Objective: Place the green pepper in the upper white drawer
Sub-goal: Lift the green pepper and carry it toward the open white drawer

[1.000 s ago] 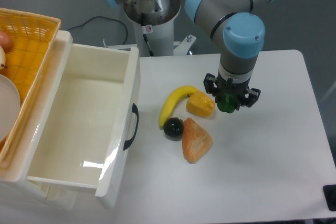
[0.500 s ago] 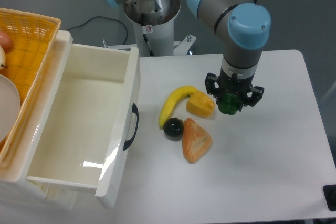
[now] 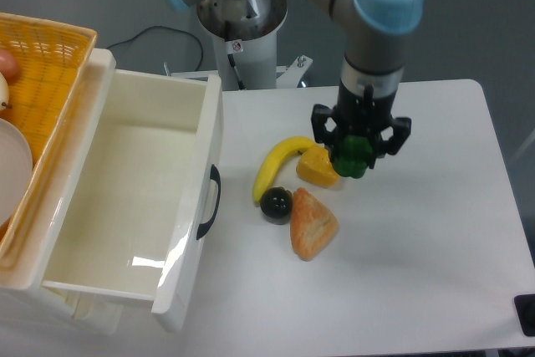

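Worktop [image 3: 418, 273] first: you have the upper white drawer [image 3: 125, 198] pulled open along its left edge, with nothing visible in it, and an orange basket [image 3: 46, 64] beyond it. Near the middle lie a banana [image 3: 276, 166], a bread piece [image 3: 312, 223], a yellow-orange pepper [image 3: 318, 168] and a small black fruit [image 3: 275, 203]. Your claw [image 3: 358, 146] is clenched on the green pepper [image 3: 353, 156], and over the last second it has risen and drifted left, now hanging over the yellow-orange pepper. The lift looks done; the carry toward the drawer seems underway.
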### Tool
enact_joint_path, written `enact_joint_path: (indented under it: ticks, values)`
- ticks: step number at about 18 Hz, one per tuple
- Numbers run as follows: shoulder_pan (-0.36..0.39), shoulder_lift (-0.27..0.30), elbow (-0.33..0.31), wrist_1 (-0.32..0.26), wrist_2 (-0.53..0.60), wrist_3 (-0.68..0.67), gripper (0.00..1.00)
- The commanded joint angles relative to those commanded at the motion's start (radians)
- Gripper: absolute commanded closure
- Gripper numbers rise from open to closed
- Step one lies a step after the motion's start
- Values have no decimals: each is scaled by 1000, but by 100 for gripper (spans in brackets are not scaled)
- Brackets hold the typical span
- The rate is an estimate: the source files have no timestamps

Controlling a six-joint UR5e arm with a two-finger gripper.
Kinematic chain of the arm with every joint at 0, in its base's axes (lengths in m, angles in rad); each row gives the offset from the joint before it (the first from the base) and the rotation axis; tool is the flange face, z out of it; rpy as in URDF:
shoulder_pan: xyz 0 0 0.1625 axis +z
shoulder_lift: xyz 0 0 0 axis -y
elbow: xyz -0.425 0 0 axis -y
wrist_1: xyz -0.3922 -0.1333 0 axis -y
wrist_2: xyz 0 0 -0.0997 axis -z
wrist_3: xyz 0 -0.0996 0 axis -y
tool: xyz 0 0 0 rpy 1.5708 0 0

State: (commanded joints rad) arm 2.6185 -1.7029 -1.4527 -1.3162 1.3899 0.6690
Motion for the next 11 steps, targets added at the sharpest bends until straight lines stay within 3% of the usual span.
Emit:
enact_joint_path:
  ticks: [8,11]
  values:
    - [-89,68,3,9,-28,-158,49]
    - [-127,81,-5,70,-101,-259,49]
